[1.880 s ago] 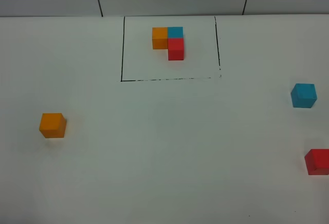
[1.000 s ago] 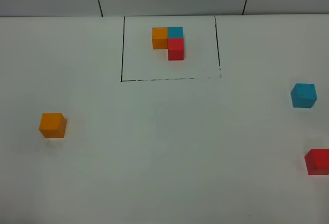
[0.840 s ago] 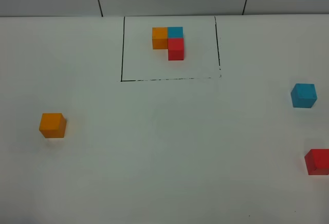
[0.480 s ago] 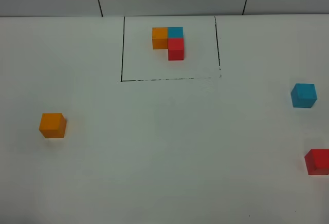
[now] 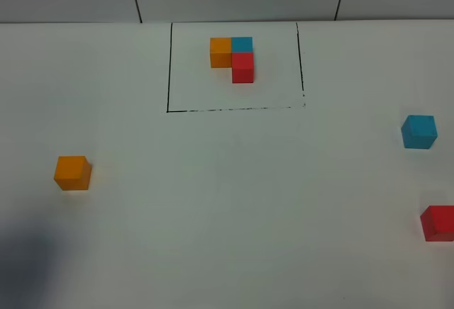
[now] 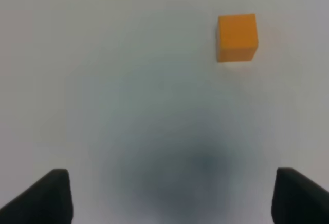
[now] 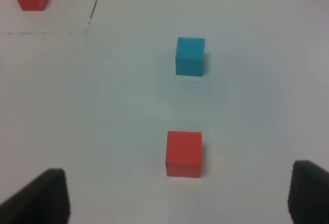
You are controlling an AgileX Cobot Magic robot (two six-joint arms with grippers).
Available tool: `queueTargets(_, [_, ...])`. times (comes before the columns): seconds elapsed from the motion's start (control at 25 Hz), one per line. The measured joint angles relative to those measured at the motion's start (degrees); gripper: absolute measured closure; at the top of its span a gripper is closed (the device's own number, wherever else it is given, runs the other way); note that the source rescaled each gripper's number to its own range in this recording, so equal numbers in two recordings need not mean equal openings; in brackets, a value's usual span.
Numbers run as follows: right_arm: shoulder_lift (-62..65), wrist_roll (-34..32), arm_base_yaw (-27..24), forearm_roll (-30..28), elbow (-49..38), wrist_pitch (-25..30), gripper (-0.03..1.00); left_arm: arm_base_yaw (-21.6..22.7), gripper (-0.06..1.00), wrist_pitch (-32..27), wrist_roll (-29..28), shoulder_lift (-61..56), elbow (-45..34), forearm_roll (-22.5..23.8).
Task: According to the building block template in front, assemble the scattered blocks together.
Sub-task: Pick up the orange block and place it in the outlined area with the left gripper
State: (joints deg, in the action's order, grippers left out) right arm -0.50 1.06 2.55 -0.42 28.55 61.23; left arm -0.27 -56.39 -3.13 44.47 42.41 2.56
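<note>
Your left end effector (image 6: 175, 198) stands wide, its dark tips far apart with nothing between them. Your right end effector (image 7: 177, 196) is spread wide too and carries nothing.

Under both lies the tabletop (image 5: 227, 203), a plain, pale, matte sheet that is flat and featureless apart from a soft shadow (image 5: 28, 259) in the lower left corner of the high view. At upper centre a thin black-line rectangle (image 5: 169, 68) frames the building block template (image 5: 233, 57): orange and cyan-blue cubes side by side, and a red one touching the cyan-blue cube on its near side, making an L.

Outside that frame, and well apart from one another, sit the orange block (image 5: 72, 173) at centre left, the cyan-blue block (image 5: 418, 132) at centre right, and the red block (image 5: 438, 222) at lower right, partly cut off by the frame edge.

All three look like small solid cubes of equal size, with crisp edges, flat faces and a dull finish. Expect them to be light and rigid. The matte faces should give fair friction, but such a light piece may skid if you nudge it. Take each one by two opposite side faces, with the tips square to them and centred, so that it does not twist.
</note>
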Motion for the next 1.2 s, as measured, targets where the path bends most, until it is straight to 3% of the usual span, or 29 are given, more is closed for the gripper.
queueTargets(0.4, [0.0, 0.0, 0.0, 0.0, 0.0, 0.0, 0.23, 0.0, -0.06, 3.5, -2.3, 32.5, 10.8, -1.1])
queueTargets(0.56, [0.0, 0.0, 0.0, 0.0, 0.0, 0.0, 0.23, -0.9, -0.06, 8.1, 0.8, 38.5, 11.1, -4.5])
queueTargets(0.72, [0.0, 0.0, 0.0, 0.0, 0.0, 0.0, 0.23, -4.6, -0.06, 13.1, 1.4, 42.7, 11.1, -5.6])
queueTargets(0.88, [0.0, 0.0, 0.0, 0.0, 0.0, 0.0, 0.23, -7.5, -0.06, 15.6, -0.6, 46.2, 11.1, -4.5])
queueTargets(1.2, [0.0, 0.0, 0.0, 0.0, 0.0, 0.0, 0.23, -7.6, -0.06, 17.7, -5.5, 52.1, 11.1, -1.4])
